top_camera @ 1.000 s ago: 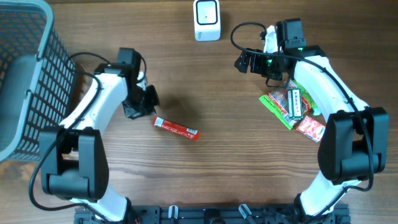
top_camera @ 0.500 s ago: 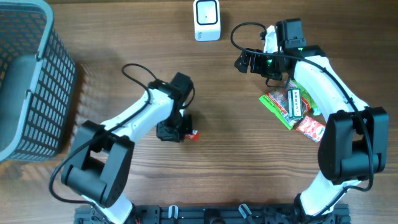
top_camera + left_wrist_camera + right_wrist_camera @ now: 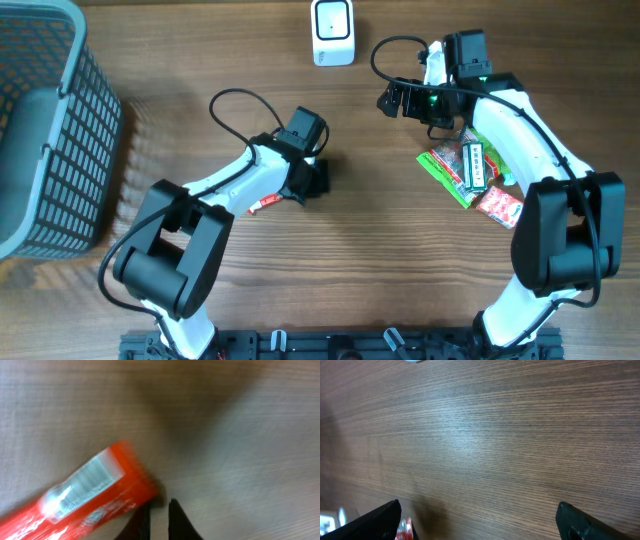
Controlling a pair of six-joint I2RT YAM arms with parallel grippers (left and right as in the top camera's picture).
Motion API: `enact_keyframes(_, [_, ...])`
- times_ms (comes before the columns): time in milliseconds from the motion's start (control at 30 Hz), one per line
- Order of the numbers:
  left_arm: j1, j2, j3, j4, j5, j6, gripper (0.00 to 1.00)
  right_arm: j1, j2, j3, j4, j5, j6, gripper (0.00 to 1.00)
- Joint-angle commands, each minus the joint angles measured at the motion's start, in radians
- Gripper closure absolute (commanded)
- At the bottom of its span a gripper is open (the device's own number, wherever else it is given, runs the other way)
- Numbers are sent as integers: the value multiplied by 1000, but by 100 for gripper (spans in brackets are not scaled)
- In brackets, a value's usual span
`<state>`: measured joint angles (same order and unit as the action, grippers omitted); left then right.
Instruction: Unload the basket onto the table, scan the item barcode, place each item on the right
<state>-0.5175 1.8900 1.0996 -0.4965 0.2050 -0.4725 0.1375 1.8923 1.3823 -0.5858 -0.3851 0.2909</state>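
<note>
Left arm (image 3: 240, 180) swung right, covering red packet (image 3: 260, 204) (one end shows).

my left arm (image 3: 230, 185) reaches from the near edge toward the table's middle, elbow bent. the left gripper (image 3: 316, 180) points down, its fingers (image 3: 177, 520) almost together with only a slim gap. my right arm (image 3: 520, 130) stretches to the far side. the right gripper (image 3: 390, 100) faces left, jaws spread wide, one at each lower corner of the right wrist view.

wooden table (image 3: 380, 280): grey basket (image 3: 50, 130) left, white scanner (image 3: 332, 32) far edge, red bar (image 3: 95, 492) centre, packet pile (image 3: 470, 175) right.
</note>
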Motion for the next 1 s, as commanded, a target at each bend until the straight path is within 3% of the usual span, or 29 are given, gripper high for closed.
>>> enact_keyframes(0, [-2,58,-8,103,-70,-7,87,-2,-26,0,2,-16,8,0])
enact_keyframes(67, [-1,72,-8,163,-72,-7,87,-2,-26,0,2,-16,8,0])
enact_keyframes(167, [10,52,25,188,-39,4,93,-2,-26,0,2,-16,8,0])
enact_keyframes(333, [66,-66,189,-48,24,86,83,-2,-26,0,2,-16,8,0])
enact_keyframes(467, [165,-114,253,-317,-77,204,65,-2,-26,0,2,-16,8,0])
enact_keyframes(567, [243,-108,252,-444,-167,258,63,-2,-26,0,2,-16,8,0])
enact_keyframes(600, [274,-105,244,-473,-204,260,64,-2,-26,0,2,-16,8,0])
enact_keyframes(667, [330,-104,209,-469,-225,254,93,-2,-26,0,2,-16,8,0])
enact_keyframes(700, [348,-103,186,-454,-225,248,96,-2,-26,0,2,-16,8,0])
enact_keyframes(967, [344,-101,-93,-246,-126,195,95,-2,-26,0,2,-16,8,0])
